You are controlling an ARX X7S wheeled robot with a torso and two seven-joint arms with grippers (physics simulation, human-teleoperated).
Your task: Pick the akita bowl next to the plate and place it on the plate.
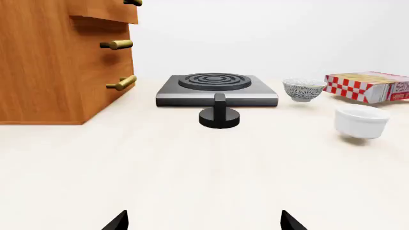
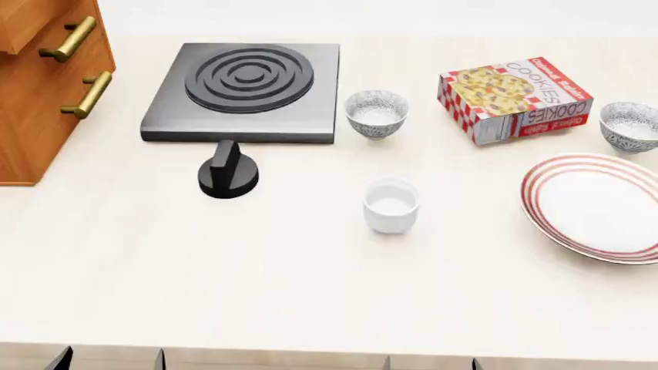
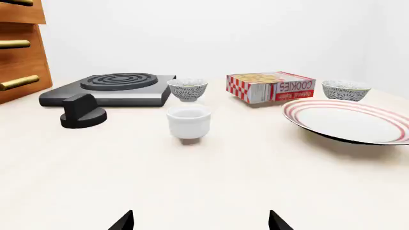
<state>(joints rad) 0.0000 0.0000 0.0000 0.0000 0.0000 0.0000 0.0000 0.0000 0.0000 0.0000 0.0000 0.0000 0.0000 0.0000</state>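
The plate [image 2: 605, 205], white with red rings, lies at the table's right edge. Just behind it, near the right end of the cookie box, stands the speckled akita bowl [image 2: 629, 125]; the right wrist view also shows this bowl [image 3: 346, 90] beyond the plate [image 3: 353, 120]. An identical bowl [image 2: 377, 113] stands beside the stove. My left gripper [image 2: 110, 361] and right gripper [image 2: 432, 364] sit at the near table edge, far from both bowls. In each wrist view, the left gripper [image 1: 204, 223] and the right gripper [image 3: 200, 221] show spread tips with nothing between them.
A plain white cup [image 2: 391, 205] stands mid-table. A black stove [image 2: 245, 91] with a loose knob [image 2: 227, 171] in front of it lies at the back left. A wooden cabinet [image 2: 46, 77] is at the far left. The cookie box [image 2: 514, 96] lies between the two bowls.
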